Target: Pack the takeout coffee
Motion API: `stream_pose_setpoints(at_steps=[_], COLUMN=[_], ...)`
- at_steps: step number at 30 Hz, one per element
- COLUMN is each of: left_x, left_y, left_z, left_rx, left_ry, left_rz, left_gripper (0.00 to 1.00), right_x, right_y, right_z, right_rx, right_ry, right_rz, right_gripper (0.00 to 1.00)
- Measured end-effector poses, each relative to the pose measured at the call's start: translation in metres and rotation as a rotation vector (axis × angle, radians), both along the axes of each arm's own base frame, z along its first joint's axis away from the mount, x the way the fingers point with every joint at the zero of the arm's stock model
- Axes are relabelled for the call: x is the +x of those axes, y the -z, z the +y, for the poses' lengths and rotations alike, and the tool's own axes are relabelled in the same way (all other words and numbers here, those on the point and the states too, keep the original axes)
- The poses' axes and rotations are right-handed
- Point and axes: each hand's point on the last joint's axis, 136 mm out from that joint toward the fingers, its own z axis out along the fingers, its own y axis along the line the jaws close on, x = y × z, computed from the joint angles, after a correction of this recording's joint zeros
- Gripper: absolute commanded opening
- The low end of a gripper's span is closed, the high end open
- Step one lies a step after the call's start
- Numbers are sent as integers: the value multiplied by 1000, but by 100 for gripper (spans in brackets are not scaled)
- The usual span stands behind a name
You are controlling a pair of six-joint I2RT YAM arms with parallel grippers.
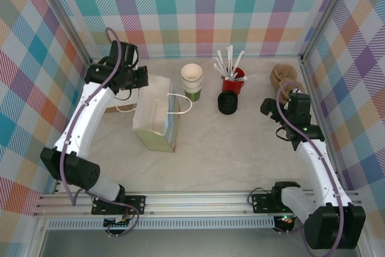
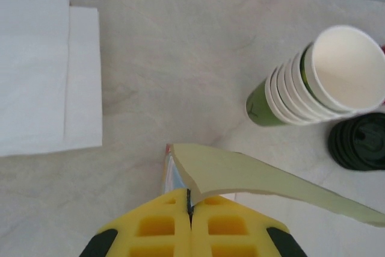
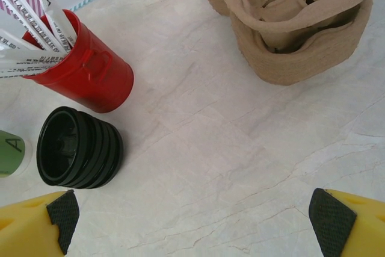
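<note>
Yellow fingers of my left gripper [image 2: 190,212] sit closest to the left wrist lens. They are pressed together with no gap and clamped on the pale green upper edge of the paper bag [image 2: 258,182]. Beyond that edge is bare table [image 2: 180,58], with a pile of white napkins [image 2: 42,70] off to one side.

My right gripper [image 3: 192,227] hangs over bare table with its jaws fully apart and nothing between them. Just ahead of one pad is a stack of black lids [image 3: 78,147]. The red cup [image 3: 96,73] of white sticks [image 3: 30,34] stands just behind that stack. The brown trays [image 3: 295,22] sit farther off, toward the back wall.

Task item location: the cups [image 1: 192,81], pale green outside and cream inside, are nested in one stack at the far middle of the table. The stack is to the right of the bag and to the left of the red cup. No cup carries a lid, and I see none in the bag.

Step in hand, as I judge it: securing the bag's mouth so that it can receive a cup. Packing proper is not yet begun.

Next move, requirements:
1. The left gripper lets go of the paper edge.
2. The right gripper travels left, past the lids, to the cup stack.
3. It closes on the top cup alone and lifts it straight off, so the cups below stay put.
4. One lid is taken from its stack and seated on the rim before bagging.
</note>
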Motion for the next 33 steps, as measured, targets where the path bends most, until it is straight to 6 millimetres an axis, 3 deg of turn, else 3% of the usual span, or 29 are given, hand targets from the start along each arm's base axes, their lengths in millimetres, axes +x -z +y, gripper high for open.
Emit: stream_pose_setpoints(at_steps=[6,10,18,25,29,33], left_x=[38,65,119,149,149,142], left_y=[-10,-16,-10,3,-3,-19], left_z=[13,17,34,46,50,54], left_rx=[-30,-42,-63,-66,-68,-70], left_ry=[7,20,9,-4,-10,-8], left_rz=[-25,-45,-49,-33,-41,-67], left_gripper=[0,0,0,35,59,68], right_x=[-2,0,10,30,47,68], right_y=[-12,-34,-65,-81,-93,-98], right_z=[13,29,70,129,167,201], right_rx=[58,115,226,238,240,246], right_ry=[-48,-95,-183,-295,-360,-409], right_rz=[0,-24,-28,28,36,46], right_gripper=[96,94,92,87,82,75])
